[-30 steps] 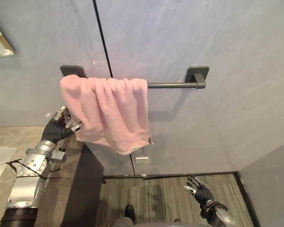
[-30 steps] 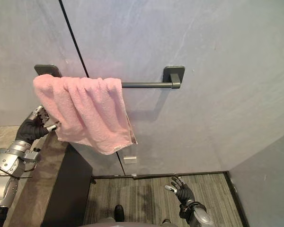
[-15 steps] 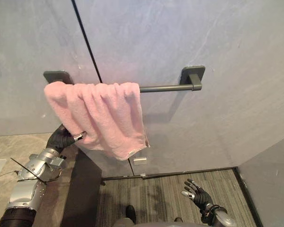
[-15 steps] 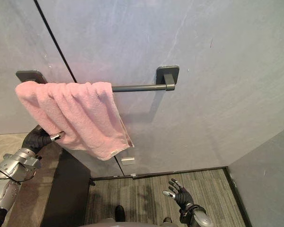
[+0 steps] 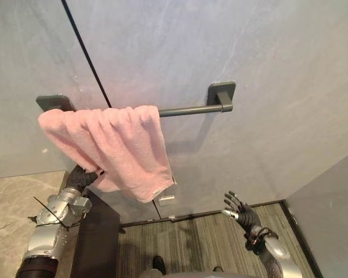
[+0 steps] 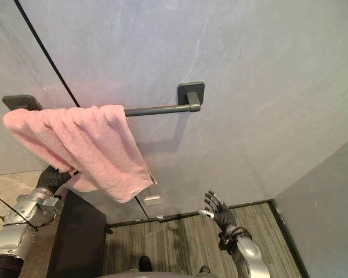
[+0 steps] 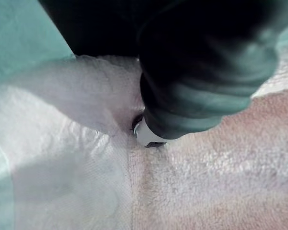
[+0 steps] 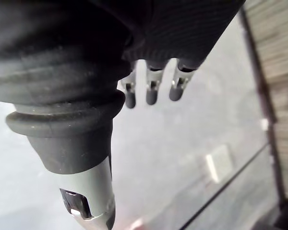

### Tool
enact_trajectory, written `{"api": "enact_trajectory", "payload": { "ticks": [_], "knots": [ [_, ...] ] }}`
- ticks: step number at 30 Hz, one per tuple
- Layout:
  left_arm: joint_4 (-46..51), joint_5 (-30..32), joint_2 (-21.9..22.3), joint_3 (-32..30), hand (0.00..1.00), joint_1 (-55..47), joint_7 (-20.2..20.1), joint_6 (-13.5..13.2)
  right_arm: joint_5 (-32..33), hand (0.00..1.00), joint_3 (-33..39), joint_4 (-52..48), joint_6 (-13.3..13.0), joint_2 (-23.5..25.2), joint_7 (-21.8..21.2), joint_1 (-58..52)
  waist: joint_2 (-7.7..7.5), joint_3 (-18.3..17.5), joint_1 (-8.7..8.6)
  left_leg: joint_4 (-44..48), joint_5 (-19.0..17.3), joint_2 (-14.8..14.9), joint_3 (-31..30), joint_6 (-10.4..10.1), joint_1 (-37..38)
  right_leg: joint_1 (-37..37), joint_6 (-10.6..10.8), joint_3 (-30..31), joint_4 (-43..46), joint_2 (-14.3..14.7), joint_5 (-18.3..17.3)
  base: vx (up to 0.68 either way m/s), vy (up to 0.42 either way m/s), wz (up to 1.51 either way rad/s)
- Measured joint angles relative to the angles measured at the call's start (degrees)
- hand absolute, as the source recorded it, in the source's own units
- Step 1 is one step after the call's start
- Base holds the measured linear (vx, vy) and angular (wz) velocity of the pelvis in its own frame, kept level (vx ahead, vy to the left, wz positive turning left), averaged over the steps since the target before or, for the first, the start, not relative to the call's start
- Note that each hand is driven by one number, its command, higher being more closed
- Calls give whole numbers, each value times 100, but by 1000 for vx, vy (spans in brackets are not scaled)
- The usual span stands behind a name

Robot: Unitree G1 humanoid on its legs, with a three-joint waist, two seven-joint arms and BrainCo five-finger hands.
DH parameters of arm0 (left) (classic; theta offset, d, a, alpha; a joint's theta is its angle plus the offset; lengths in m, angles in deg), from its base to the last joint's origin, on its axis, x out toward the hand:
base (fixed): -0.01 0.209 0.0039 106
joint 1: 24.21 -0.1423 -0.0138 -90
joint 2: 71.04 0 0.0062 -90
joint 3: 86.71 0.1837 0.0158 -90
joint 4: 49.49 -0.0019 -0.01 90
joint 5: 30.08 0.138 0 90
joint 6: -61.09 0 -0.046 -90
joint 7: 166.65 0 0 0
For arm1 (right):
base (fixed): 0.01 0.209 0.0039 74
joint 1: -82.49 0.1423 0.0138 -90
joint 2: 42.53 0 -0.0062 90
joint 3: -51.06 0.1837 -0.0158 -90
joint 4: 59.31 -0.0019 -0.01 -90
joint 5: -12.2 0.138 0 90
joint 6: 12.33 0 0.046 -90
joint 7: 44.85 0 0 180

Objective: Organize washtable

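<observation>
Looking from the head camera, I have my right hand (image 5: 242, 211) at about five o'clock, rising above the striped grey floor (image 5: 191, 243), its fingers straight and spread, holding nothing. My left hand (image 5: 81, 176) is at eight o'clock, tucked under the lower hem of the pink terry-cloth towel (image 5: 124, 145). Its fingers are buried in the cloth, so I cannot tell whether they grip it. The towel is draped over the nine-o'clock end of the dark grey metal wall rail (image 5: 188, 109), bunched and hanging crooked. I judge the hanging done; spreading the towel evenly along the rail is what's left.
</observation>
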Motion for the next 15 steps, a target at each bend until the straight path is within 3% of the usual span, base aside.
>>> {"api": "enact_trajectory", "payload": {
  "ticks": [7, 15],
  "knots": [
    [264, 61, 3, -4, 100, 109, 12, 11, -193, 0, -73, -1210, 0, -975, -219, 735, -29, -29, 5, 1, 70, 5, 61, 29, -27, -88, 38, 57, 74, 60, 125, -17, 3, -10],
    [436, 49, 53, 18, 100, 399, 143, 15, -252, 0, -1290, -952, 31, -1165, -54, 2962, -29, -48, 79, -1, 133, 125, 70, -6, -86, -174, -31, 121, 5, 107, 235, -59, 3, -4]
  ]
}}
